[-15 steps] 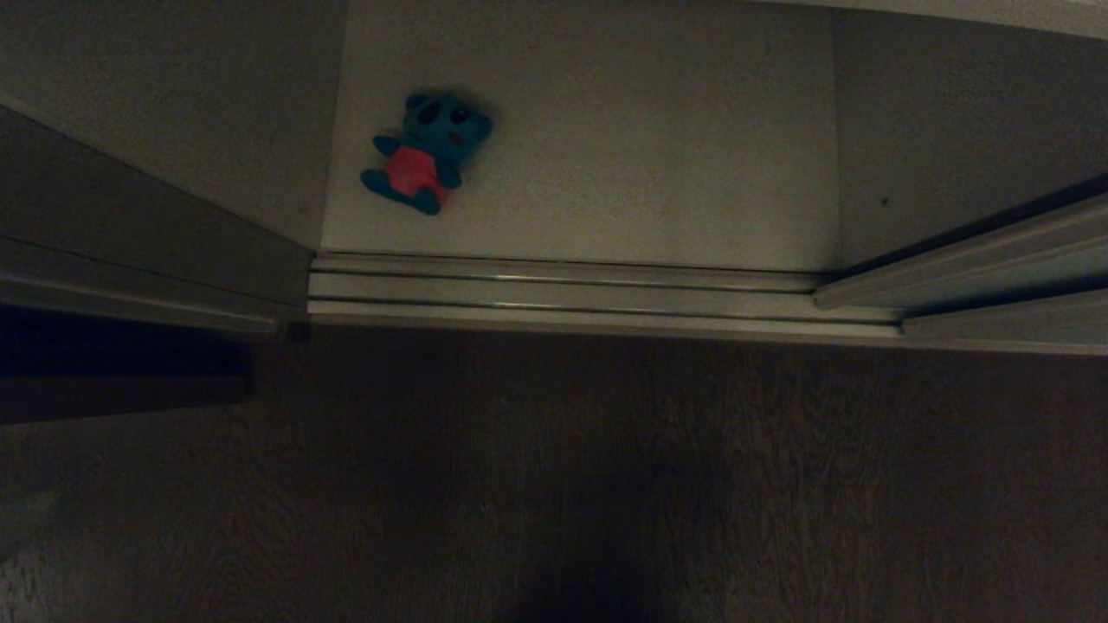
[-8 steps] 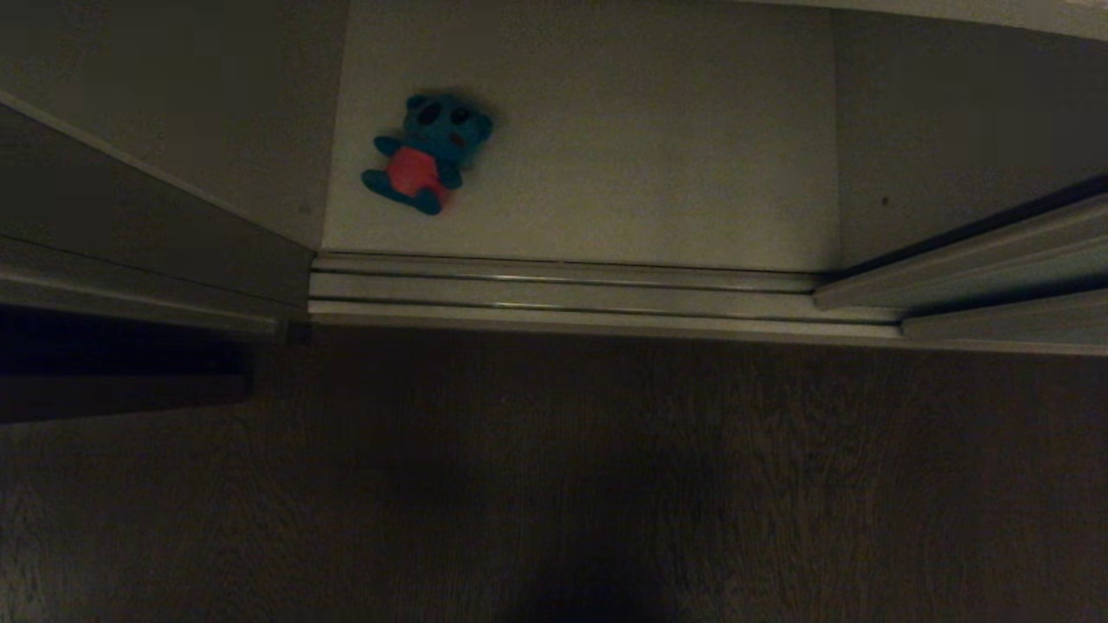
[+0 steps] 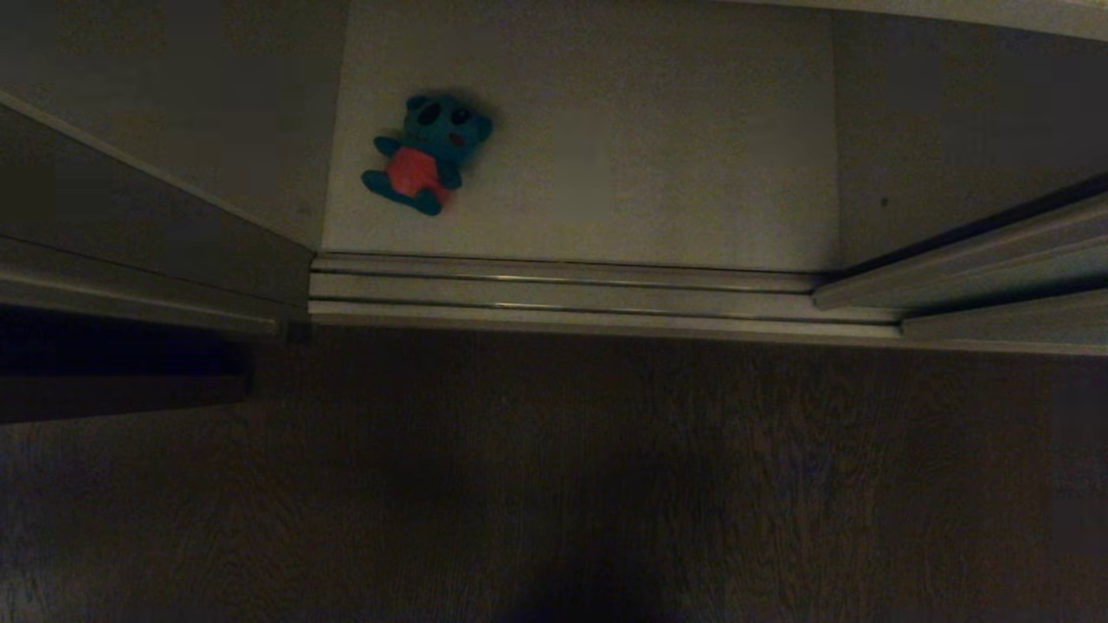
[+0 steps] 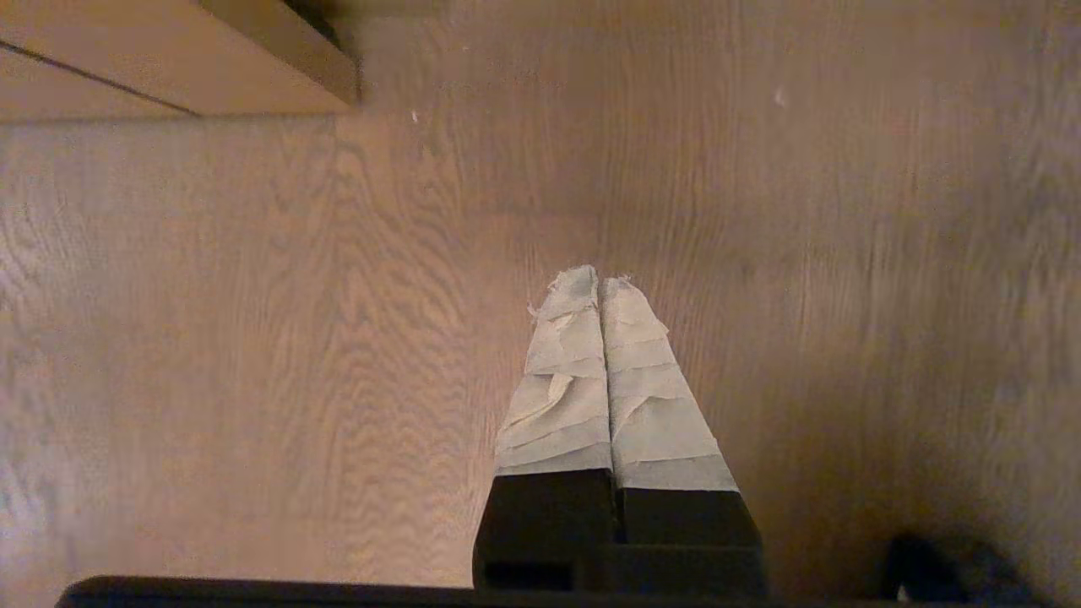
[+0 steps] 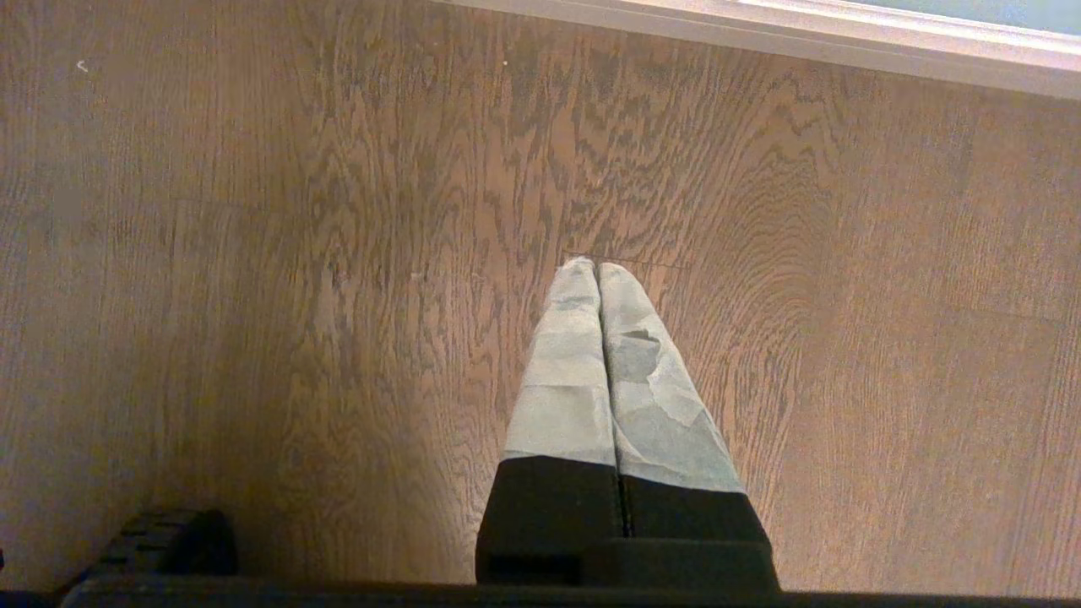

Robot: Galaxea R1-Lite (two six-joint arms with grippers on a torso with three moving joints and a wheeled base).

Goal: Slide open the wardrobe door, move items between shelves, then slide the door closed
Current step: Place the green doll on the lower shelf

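Observation:
The blue plush toy (image 3: 424, 156) with a pink-red belly lies on its back on the white bottom shelf (image 3: 640, 173), near the shelf's left wall. The wardrobe stands open in the middle. A sliding door (image 3: 969, 255) sits off to the right on the floor track (image 3: 563, 294), and another panel (image 3: 147, 260) stands at the left. Neither arm shows in the head view. My left gripper (image 4: 598, 274) is shut and empty, pointing down at the wooden floor. My right gripper (image 5: 595, 266) is likewise shut and empty above the floor. No green frog is in view.
Dark wooden floor (image 3: 606, 476) fills the near half of the head view. A dark brown side panel (image 3: 121, 381) juts in at the left and also shows as a brown board (image 4: 169, 59). A pale track strip (image 5: 760, 25) runs past the right gripper.
A faint pale patch at the head view's lower left corner has faded out. The toy, doors and camera have not moved.

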